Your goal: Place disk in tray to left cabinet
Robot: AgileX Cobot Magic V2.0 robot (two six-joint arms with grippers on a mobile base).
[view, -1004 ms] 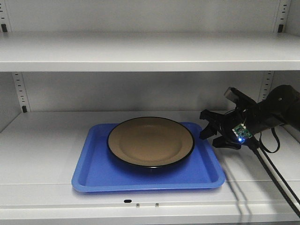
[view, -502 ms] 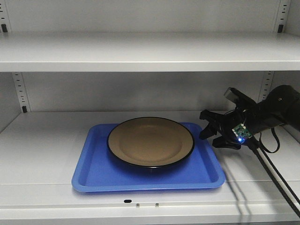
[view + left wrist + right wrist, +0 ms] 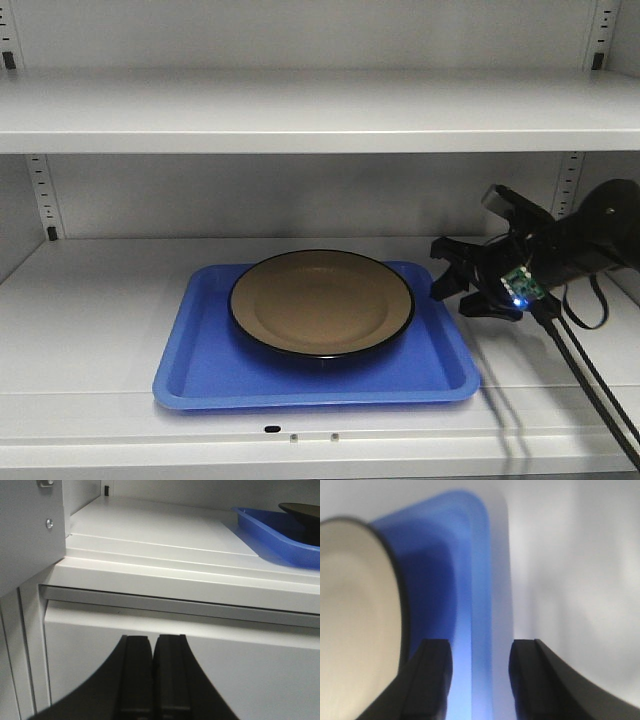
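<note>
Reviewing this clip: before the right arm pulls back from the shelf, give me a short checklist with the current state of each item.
1. Plate sits inside the tray: ok.
2. Tray rests fully on the cabinet shelf, front edge behind the shelf lip: ok.
3. Right gripper open, holding nothing: ok.
4. Right gripper clear of the tray: cannot tell; in the wrist view its fingers straddle the tray's right rim, contact unclear.
5. Left gripper shut, below the shelf front, away from the tray: ok.

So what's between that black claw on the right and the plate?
Only the blue tray's right rim; front view shows the open right gripper's fingers beside it, short of the plate.
</note>
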